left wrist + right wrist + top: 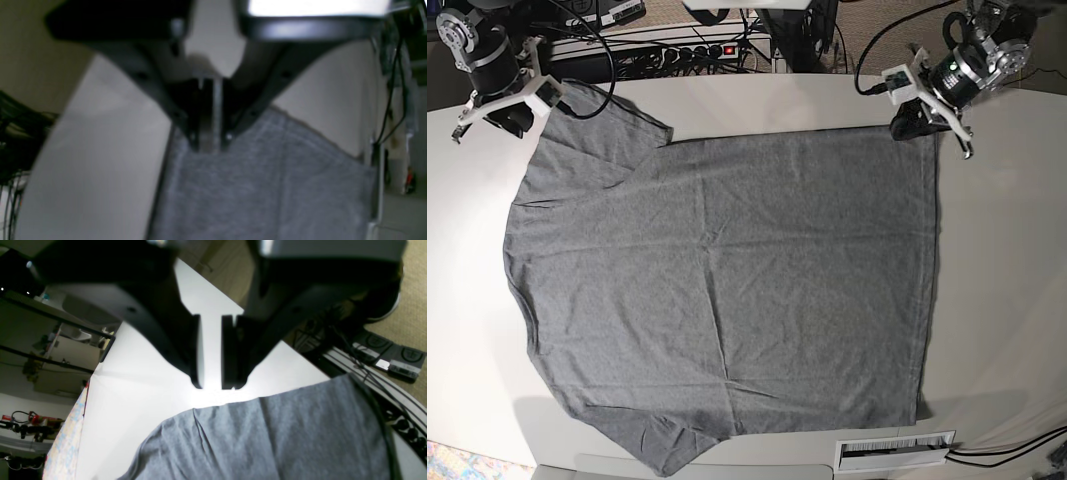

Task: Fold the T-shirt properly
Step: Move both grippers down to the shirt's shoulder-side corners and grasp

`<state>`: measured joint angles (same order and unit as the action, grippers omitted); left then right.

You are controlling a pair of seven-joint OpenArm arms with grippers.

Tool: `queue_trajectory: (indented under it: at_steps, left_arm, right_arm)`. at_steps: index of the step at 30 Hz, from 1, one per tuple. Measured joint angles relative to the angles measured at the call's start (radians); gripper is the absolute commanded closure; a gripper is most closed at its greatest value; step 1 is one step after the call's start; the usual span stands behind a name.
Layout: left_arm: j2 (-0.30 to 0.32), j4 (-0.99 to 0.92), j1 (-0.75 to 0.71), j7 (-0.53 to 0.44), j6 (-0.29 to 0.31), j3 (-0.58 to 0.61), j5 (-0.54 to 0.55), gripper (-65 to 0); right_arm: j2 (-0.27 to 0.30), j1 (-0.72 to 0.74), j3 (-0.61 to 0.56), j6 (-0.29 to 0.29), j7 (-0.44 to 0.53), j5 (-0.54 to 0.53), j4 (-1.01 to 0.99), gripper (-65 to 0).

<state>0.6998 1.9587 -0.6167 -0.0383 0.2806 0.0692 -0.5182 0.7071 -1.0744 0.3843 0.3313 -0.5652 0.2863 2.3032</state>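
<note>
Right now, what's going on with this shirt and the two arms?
A grey T-shirt lies spread flat on a white table, not yet folded. The two arms sit at its far corners. The right gripper has its jaws parted and empty, just off the cloth edge by the sleeve. The left gripper is at the shirt's corner; it is held above the table and does not grip the fabric.

Black claws, white brackets, black cables

Right pincer slightly parted; left pincer nearly closed.
</note>
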Motion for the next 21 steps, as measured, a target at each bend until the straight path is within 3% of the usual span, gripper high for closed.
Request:
queue_trajectory:
  at_steps: [3, 6, 12, 21]
  left_arm:
    - [0.040, -0.052, 0.056, -0.001, -0.003, 0.061, -0.017, -23.7]
    - [0.089, -0.076, 0.071, -0.001, -0.003, 0.104, -0.074, -23.7]
    - [0.165, -0.075, 0.071, -0.009, 0.012, 0.153, -0.088, -23.7]
    - [0.160, -0.190, 0.161, -0.076, -0.013, 0.156, -0.061, -23.7]
  right_arm:
    - [-0.001, 0.000, 0.000, 0.002, -0.020, 0.001, 0.000, -9.9]
    - [-0.002, 0.000, 0.000, 0.002, -0.021, 0.001, 0.000, -9.9]
    - [-0.009, 0.000, 0.000, 0.002, -0.022, -0.007, 0.000, -9.9]
    - [-0.009, 0.000, 0.000, 0.002, -0.029, -0.006, 0.000, -9.9]
